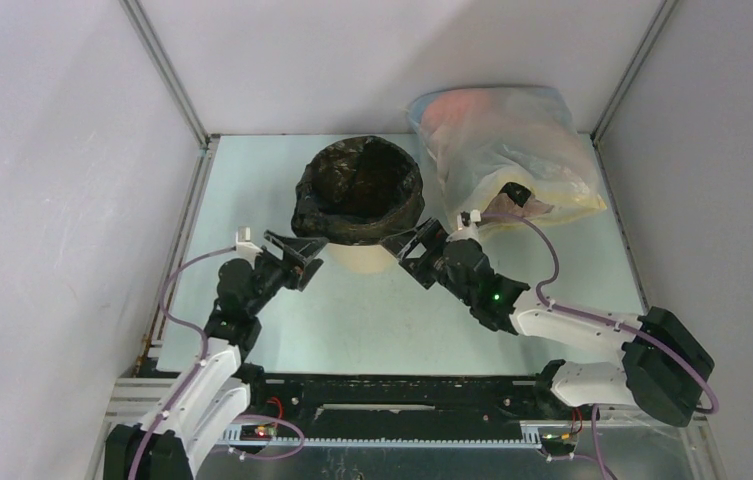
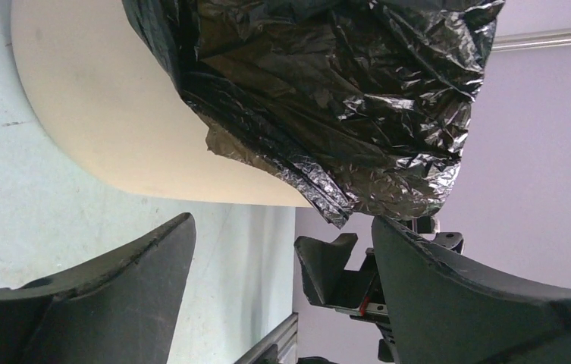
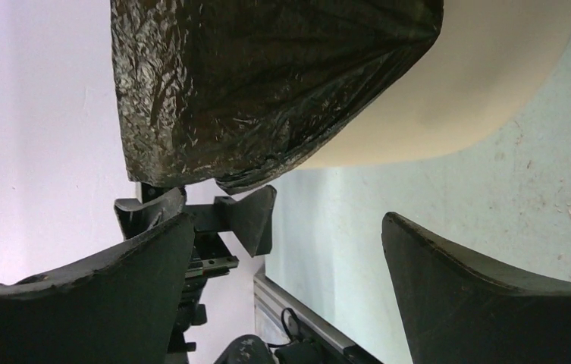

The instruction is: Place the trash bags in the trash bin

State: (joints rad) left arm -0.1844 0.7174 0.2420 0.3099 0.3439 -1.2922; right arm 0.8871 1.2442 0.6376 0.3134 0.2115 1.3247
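Currently, with the black bag (image 1: pixel 360 190) lining the bin (image 1: pixel 357 258) and folded over its rim, and the left tool (image 1: pixel 300 252) and right tool (image 1: pixel 418 250) both spread apart and empty close by, a snag on the loose hem could drag the bag off or tip the bin.

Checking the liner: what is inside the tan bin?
The black trash bag lines the trash bin, its edge draped over the rim. Anything under the bag, and the bin's floor, is hidden.
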